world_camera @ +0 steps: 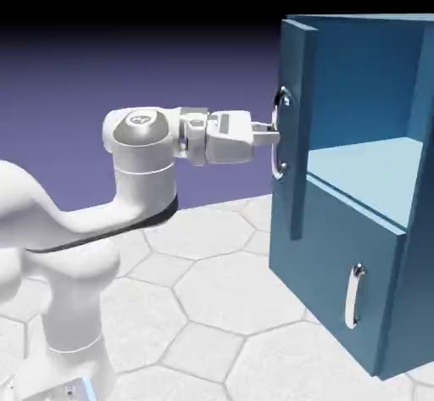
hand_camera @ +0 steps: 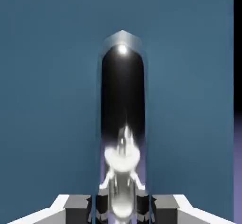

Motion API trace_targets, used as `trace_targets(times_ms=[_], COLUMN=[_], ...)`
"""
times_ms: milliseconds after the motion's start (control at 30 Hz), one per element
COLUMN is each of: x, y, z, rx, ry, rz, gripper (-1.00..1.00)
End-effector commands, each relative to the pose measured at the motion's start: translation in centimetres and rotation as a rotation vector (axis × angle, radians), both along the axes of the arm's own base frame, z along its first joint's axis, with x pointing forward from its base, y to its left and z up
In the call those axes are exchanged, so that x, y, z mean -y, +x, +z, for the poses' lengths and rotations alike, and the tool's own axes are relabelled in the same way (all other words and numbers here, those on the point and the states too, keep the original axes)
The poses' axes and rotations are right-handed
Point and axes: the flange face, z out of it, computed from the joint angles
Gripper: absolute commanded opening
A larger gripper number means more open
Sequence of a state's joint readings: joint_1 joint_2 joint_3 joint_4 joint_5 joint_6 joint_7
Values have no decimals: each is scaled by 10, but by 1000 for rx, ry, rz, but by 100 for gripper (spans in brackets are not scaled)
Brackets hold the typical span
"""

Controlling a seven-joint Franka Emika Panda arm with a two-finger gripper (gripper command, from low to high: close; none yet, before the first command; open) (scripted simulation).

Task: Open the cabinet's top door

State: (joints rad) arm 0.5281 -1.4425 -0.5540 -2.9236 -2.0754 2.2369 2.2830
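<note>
teal cabinet (world_camera: 356,247), top door (world_camera: 292,128) swung open, pale inner shelf (world_camera: 373,175), gripper (world_camera: 273,134) pinching door's silver handle (hand_camera: 123,123)

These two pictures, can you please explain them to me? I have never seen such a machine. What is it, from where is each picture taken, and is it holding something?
Both pictures are computer-rendered. The white machine is a robot arm standing on a tiled table. The exterior view is taken from a fixed camera beside it. At the arm's end is a gripper with two small fingers, closed on the long silver handle of the top door of a blue cabinet. That door already stands swung open, so you see the light blue shelf inside. Below is a shorter door, shut.

The hand view comes from a camera on the hand itself: the shiny handle runs up the middle, between the fingers, with the door's blue panel behind it.
</note>
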Motion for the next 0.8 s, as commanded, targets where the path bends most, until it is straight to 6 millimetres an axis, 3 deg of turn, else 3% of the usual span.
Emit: trace_targets(times_ms=[0,767], x=[-6,-136], y=[-5,-81], z=[0,0], rx=[0,0], ry=[0,0], rz=[-19,-379], gripper=[-100,-100])
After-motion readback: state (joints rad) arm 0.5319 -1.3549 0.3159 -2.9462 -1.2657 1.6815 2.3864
